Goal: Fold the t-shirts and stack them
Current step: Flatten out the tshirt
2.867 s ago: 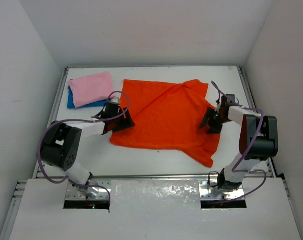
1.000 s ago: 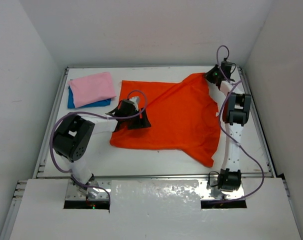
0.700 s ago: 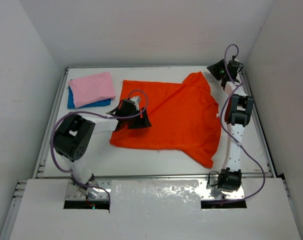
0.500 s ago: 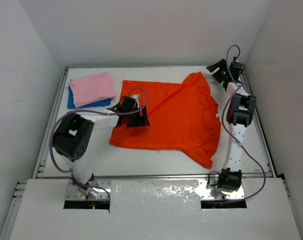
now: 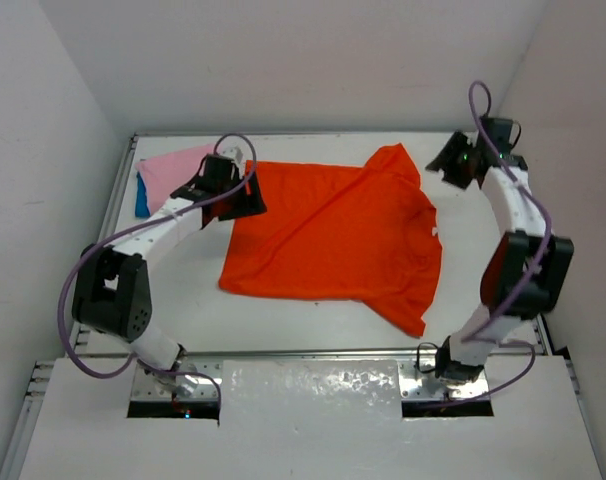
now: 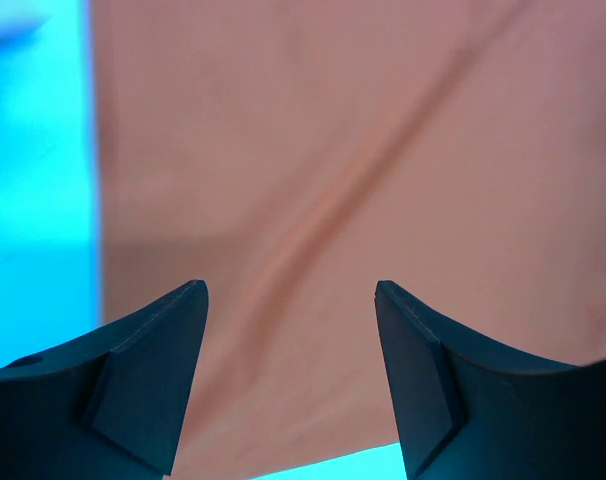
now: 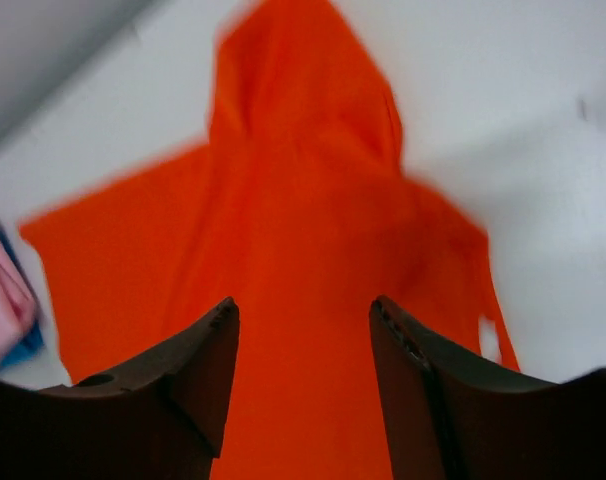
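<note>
Overhead and wrist views, left apparently nearest, sharing orange-red shirt point(image 5: 333, 235)

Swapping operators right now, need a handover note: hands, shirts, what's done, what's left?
Left hand: open, empty, low over the far-left edge of the orange-red shirt.
Right hand: open, empty, raised beside that shirt's far-right sleeve.
Orange-red shirt lies spread out, unfolded, mid-table.
Pink shirt sits folded on the blue shirt in the far-left corner.
Done: pink and blue are stacked.
Left: fold the orange-red shirt and add it to the stack.
</note>
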### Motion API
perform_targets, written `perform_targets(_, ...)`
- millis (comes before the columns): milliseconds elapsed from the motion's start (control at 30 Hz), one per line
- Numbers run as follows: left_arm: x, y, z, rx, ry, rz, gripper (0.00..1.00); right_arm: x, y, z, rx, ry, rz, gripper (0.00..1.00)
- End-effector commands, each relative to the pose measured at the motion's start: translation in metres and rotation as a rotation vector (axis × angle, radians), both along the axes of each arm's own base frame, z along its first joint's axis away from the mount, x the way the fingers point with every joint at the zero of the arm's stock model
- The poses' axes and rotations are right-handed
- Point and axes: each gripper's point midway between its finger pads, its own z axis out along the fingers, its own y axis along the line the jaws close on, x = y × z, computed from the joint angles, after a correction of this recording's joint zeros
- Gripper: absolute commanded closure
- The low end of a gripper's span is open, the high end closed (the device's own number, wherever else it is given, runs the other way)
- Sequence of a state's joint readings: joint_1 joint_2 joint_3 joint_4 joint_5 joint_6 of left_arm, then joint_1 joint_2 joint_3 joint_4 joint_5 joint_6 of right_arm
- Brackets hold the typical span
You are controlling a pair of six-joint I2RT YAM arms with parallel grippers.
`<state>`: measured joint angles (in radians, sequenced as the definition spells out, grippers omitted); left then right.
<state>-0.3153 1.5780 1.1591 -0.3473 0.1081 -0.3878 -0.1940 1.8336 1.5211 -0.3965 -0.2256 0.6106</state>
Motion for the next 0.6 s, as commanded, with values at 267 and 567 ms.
perform_targets(267, -0.083, 0.054, -0.053, 0.175, 0.214, 0.0, 0.35, -0.269, 0.035, -0.065, -0.131, 0.456, 0.031, 0.67)
perform_targets(567, -0.129, 0.063, -0.065, 0.134, 0.28, 0.053, 0.39, -0.364, 0.053, -0.081, -0.142, 0.523, 0.153, 0.57)
